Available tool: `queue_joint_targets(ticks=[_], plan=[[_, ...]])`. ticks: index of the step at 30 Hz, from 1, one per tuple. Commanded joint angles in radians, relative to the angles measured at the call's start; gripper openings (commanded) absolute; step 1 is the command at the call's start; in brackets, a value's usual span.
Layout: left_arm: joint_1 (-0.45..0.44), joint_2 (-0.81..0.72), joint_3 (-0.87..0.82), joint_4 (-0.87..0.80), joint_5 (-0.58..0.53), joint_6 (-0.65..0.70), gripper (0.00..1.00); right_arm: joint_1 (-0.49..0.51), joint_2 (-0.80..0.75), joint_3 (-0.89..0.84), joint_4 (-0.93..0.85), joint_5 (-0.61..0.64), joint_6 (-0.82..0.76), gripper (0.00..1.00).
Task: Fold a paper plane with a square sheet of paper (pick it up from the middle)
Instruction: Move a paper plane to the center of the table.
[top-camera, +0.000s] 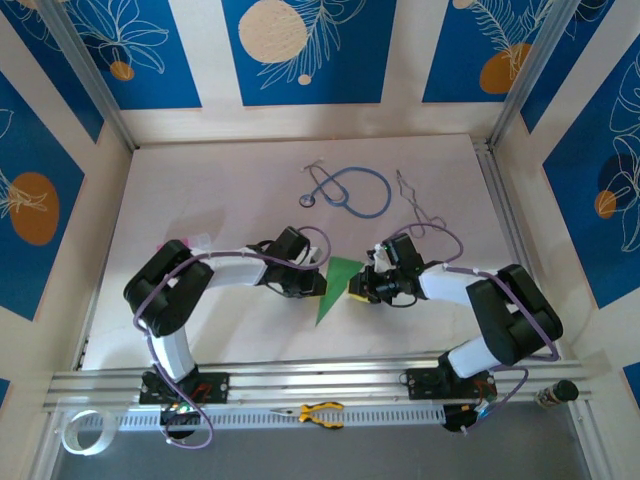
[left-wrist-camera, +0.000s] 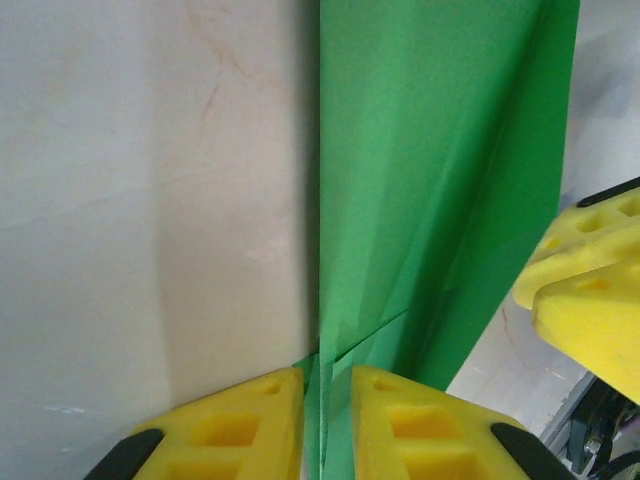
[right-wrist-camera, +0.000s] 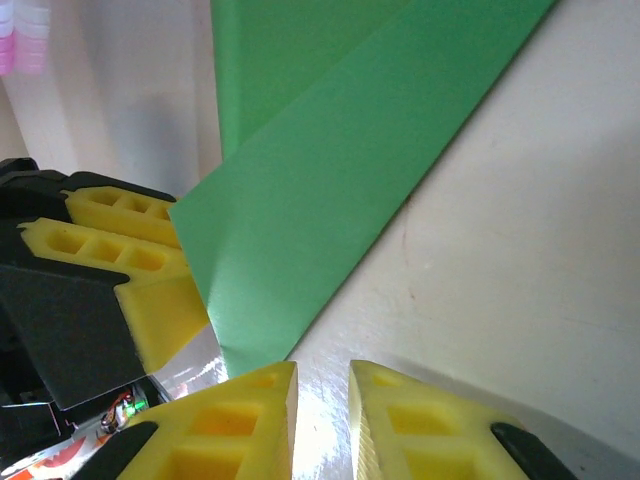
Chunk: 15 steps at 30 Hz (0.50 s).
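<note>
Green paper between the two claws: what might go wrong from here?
The left gripper has only a narrow strip of the green paper loose between its jaws; it may slip or tear.
The right gripper sits beside the paper's corner, nothing between its jaws; it could crumple that corner or bump the left one.
</note>
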<state>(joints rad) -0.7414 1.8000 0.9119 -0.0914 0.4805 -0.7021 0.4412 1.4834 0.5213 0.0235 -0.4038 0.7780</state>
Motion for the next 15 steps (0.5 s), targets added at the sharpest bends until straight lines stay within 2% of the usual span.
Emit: queue_joint_targets(ticks=[1,15], plan=[[-0.012,0.036,0.007,0.053,0.072,-0.007,0.20,0.012,0.021,0.014,0.010,-0.036,-0.015,0.21],[-0.012,0.054,-0.011,0.152,0.138,-0.054,0.19,0.019,0.057,0.019,0.023,-0.053,-0.018,0.21]])
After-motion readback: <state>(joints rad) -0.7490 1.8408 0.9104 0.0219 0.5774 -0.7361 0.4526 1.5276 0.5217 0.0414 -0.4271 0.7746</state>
